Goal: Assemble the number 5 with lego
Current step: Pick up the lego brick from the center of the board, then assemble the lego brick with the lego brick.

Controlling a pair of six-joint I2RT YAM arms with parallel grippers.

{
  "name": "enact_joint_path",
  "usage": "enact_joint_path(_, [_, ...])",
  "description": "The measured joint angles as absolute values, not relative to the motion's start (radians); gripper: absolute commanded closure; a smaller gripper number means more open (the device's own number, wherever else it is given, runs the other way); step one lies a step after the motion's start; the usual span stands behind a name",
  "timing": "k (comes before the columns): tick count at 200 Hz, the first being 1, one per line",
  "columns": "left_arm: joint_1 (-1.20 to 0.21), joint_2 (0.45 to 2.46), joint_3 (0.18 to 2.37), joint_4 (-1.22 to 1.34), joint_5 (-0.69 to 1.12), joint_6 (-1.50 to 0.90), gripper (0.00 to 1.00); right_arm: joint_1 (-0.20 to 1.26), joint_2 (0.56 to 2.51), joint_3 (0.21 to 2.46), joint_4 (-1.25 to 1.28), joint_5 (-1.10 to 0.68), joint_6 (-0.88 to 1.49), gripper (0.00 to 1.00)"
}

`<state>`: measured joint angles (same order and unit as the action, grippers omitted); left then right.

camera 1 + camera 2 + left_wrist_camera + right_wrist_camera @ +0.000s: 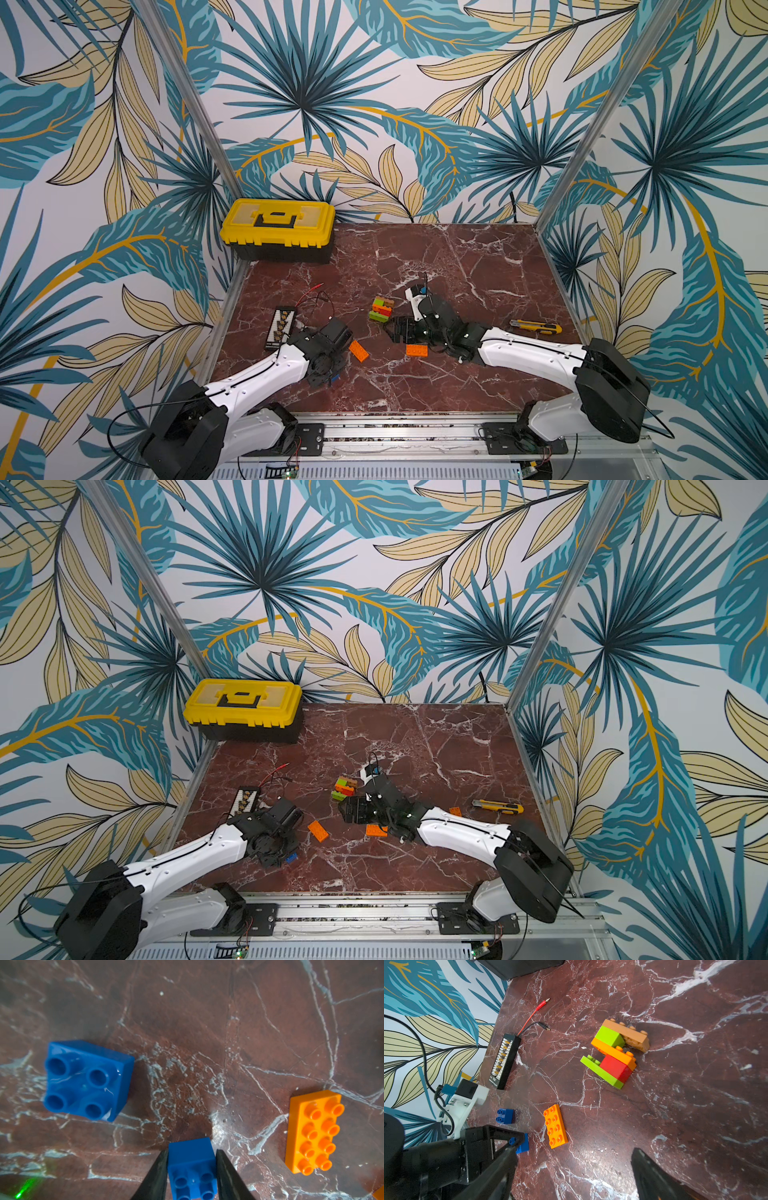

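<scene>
Leafy blue and tan wallpaper stands all around your dark red marble surface (457, 270). Your left tool (191, 1152) is at the near left. Its two fingers press on both sides of a small blue brick (192, 1169) and pinch it. A second blue brick (87, 1080) sits near it, not touching. A long orange brick (313, 1132) lies flat just to the right of that tool.

Your right tool (575, 1148) is spread wide, with nothing between its fingers. It hangs near the middle of the surface, and a second orange brick (417, 350) lies just on its near side.

The number 5 (381, 309) is a bunch of green, orange, red and tan bricks stuck together. You can see it lying in the middle, just past the right tool.

A yellow toolbox (278, 232) sits in the far left corner. A black strip (282, 328) with wires lies by the left edge. A yellow knife (536, 327) lies at the right.
</scene>
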<state>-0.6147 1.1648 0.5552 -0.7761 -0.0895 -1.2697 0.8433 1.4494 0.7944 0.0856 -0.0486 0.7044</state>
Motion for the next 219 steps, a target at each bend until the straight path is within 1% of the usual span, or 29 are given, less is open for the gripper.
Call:
enact_joint_path(30, [-0.615, 1.166, 0.558, -0.774, -0.089, -1.259, 0.71, 0.843, 1.446, 0.791, 0.086, -0.036, 0.707, 0.12])
enact_joint_path(59, [-0.615, 1.168, 0.566, -0.777, -0.086, -1.230, 0.72, 0.843, 1.414, 0.778, 0.069, 0.001, 0.708, 0.12])
enact_joint_path(79, [-0.626, 1.178, 0.616, -0.791, -0.085, -1.195, 0.73, 0.833, 1.389, 0.778, 0.031, 0.044, 0.728, 0.12])
enact_joint_path(94, [-0.647, 1.191, 0.678, -0.800, -0.082, -1.163, 0.74, 0.801, 1.375, 0.774, -0.010, 0.062, 0.756, 0.12])
enact_joint_path(120, [-0.702, 1.228, 0.812, -0.798, -0.076, -1.088, 0.74, 0.697, 1.354, 0.725, -0.069, 0.058, 0.825, 0.12])
enact_joint_path(151, [-0.778, 1.342, 0.975, -0.775, -0.052, -0.976, 0.74, 0.590, 1.328, 0.655, -0.155, 0.017, 0.870, 0.10])
enact_joint_path(198, [-0.860, 1.558, 1.147, -0.729, 0.012, -0.865, 0.75, 0.474, 1.247, 0.620, -0.263, -0.048, 0.871, 0.06])
enact_joint_path(219, [-0.885, 1.646, 1.218, -0.725, 0.037, -0.834, 0.75, 0.447, 1.227, 0.601, -0.286, -0.068, 0.861, 0.02])
